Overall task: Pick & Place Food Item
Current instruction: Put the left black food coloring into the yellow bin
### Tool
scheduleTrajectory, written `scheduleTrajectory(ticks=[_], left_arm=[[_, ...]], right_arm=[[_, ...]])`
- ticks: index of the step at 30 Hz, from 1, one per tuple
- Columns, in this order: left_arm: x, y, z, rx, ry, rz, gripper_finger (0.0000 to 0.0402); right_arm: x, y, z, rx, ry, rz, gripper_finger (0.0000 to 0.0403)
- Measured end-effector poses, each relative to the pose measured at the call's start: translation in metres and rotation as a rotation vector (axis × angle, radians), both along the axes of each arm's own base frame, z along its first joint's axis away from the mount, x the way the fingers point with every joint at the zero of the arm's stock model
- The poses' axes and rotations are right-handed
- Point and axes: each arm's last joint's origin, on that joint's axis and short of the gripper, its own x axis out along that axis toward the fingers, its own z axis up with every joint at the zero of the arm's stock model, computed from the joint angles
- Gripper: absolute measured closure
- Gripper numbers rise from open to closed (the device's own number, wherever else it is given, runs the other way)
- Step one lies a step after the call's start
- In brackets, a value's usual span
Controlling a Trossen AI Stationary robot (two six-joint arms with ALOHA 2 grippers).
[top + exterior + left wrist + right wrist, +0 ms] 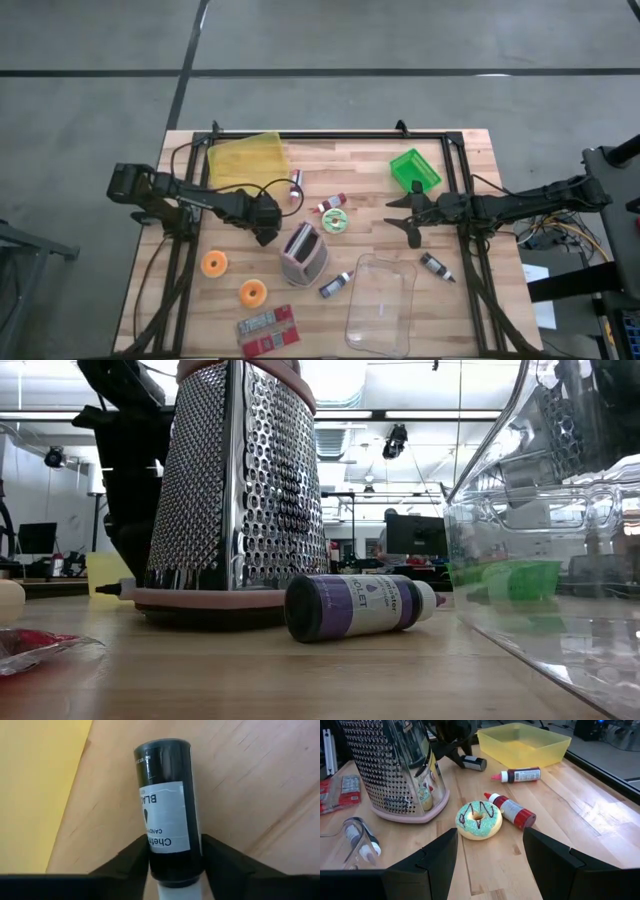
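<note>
A mint-green frosted doughnut (479,820) lies flat on the wooden table (470,150) beside a red-capped bottle (512,811); it also shows in the high view (335,221). My right gripper (408,215) is open and empty, its fingers (437,857) standing apart, short of the doughnut. My left gripper (265,228) is near the table's middle, left of the metal grater (303,253), and is shut on a black bottle (167,805). The bottle also shows in the right wrist view (472,763). My left gripper pinches the black bottle between its two fingers, which lie on the body's two sides (150,857) at the end near the white cap (175,890). The fingers point down, across the bottle's length. The bottle appears to lie on its side on the table.
A yellow bin (248,158) stands far left, a green bin (414,170) far right, and a clear container (382,300) near right. Two orange doughnuts (214,264), red packets (268,330), a violet bottle (355,605) and other small bottles lie around the grater.
</note>
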Motion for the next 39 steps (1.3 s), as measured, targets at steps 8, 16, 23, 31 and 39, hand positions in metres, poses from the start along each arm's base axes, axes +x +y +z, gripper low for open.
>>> scheduleTrajectory(ticks=[8,16,23,31,39], left_arm=[[0.002,0.0,0.003,-0.012,0.0,-0.045,0.0307],[0.007,0.0,0.012,0.015,0.0,-0.082,0.0309],[0.001,0.002,0.032,0.065,-0.048,-0.082,0.0312],[-0.015,0.005,0.064,0.178,-0.148,-0.049,0.0315],[-0.022,0.009,0.093,0.338,-0.32,-0.063,0.0315]], right_arm=[[0.0,0.0,0.0,0.0,0.0,0.0,0.0182],[0.0,0.0,0.0,0.0,0.0,0.0,0.0182],[0.0,0.0,0.0,0.0,0.001,0.0,0.0182],[0.0,0.0,0.0,0.0,0.003,0.0,0.0182],[0.0,0.0,0.0,0.0,0.004,0.0,0.0182]])
